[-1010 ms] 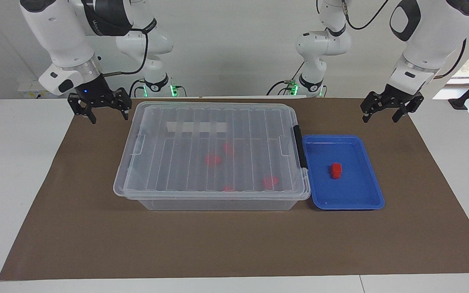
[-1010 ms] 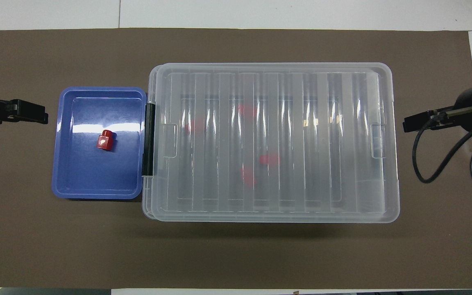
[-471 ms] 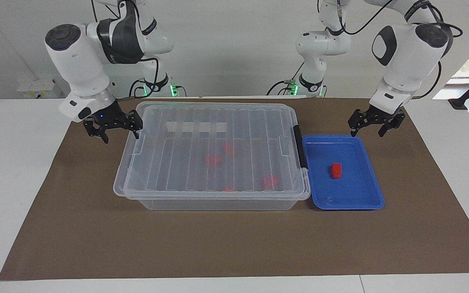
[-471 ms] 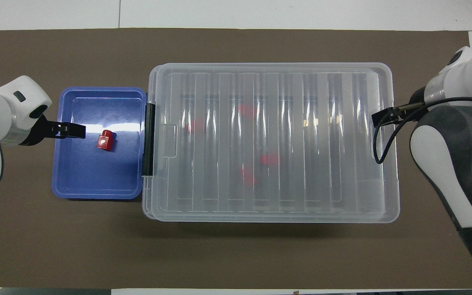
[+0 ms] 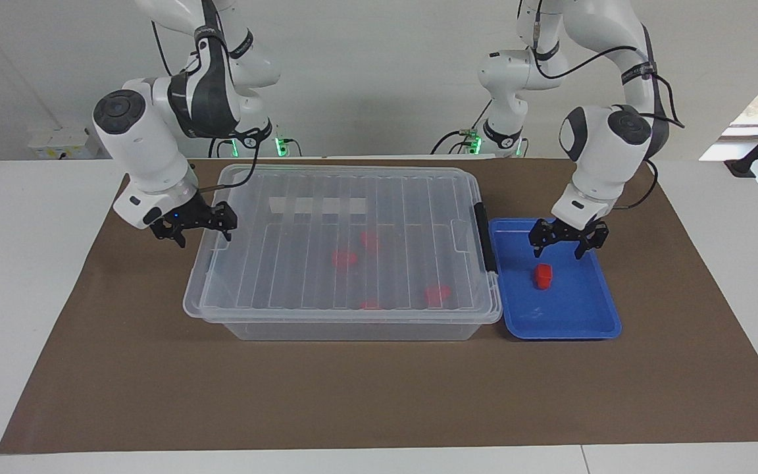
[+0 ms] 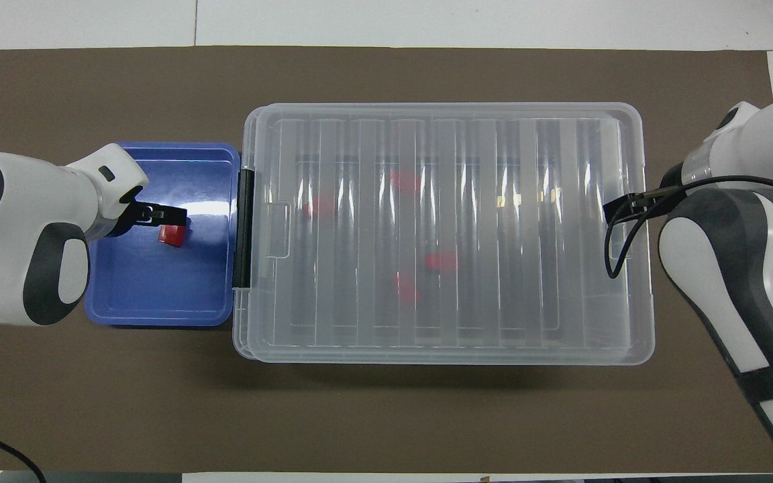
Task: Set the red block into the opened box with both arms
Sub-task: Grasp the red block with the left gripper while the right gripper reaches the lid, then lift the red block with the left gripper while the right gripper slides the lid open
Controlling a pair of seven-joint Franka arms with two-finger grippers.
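Observation:
A red block (image 5: 543,276) (image 6: 172,235) lies in the shallow blue tray (image 5: 570,309) (image 6: 158,295). My left gripper (image 5: 558,253) (image 6: 166,216) hangs open just above it, over the tray's middle, not touching it. The box (image 5: 346,329) (image 6: 447,349) is clear, and its ribbed lid (image 5: 326,197) lies flat on it. My right gripper (image 5: 204,238) (image 6: 625,203) is open at the lid's edge at the right arm's end of the box. Nothing is between its fingers.
Several red pieces (image 5: 344,258) show through the lid inside the box. A black latch (image 5: 482,237) (image 6: 244,228) sits on the box's end next to the tray. Everything stands on a brown mat (image 5: 379,395).
Both arms have come down and inward. The left gripper moved from off the tray to over the red block. The right gripper moved in to the box's end. Both stayed open.

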